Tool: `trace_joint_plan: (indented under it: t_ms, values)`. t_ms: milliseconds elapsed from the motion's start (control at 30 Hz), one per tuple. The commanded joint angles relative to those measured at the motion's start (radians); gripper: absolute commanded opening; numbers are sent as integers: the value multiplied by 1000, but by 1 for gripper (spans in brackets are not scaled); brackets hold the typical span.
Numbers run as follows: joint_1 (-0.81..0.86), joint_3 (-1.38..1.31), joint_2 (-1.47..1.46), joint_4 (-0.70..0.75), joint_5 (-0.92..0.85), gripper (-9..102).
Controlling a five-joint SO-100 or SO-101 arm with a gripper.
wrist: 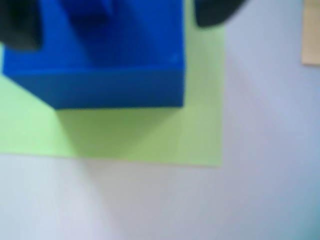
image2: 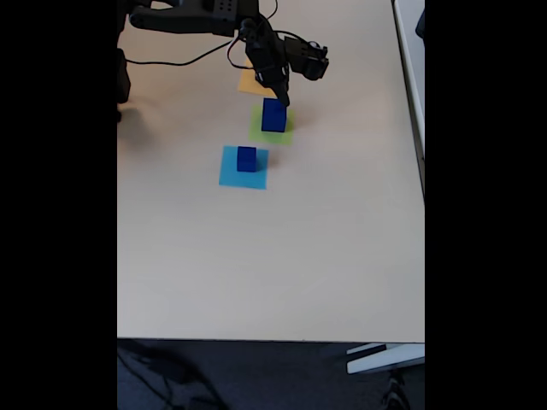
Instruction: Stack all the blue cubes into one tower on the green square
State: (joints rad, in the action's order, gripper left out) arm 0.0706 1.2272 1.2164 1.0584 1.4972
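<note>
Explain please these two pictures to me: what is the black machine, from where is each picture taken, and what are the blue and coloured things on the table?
The black machine is a small robot arm standing on a pale table. It ends in a gripper with two jaws.

The fixed view looks down on the whole table from a standing camera. The wrist view comes from a camera riding on the arm, so it is very close and blurred.

Three flat coloured patches lie on the table: an orange-yellow square, a green square and a light blue square. A large blue cube stands on the green one, and in the wrist view something blue seems to sit on top of it. A smaller blue cube stands on the light blue one.

The jaws are right above the large cube; I cannot tell whether they hold anything.
</note>
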Motion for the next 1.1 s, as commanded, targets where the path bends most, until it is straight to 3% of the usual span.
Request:
trace_joint_plan:
  t_ms: [0,1067]
  values:
    - [14,-38,89,3,-8,15]
    - [34,11,54,48,-43,15]
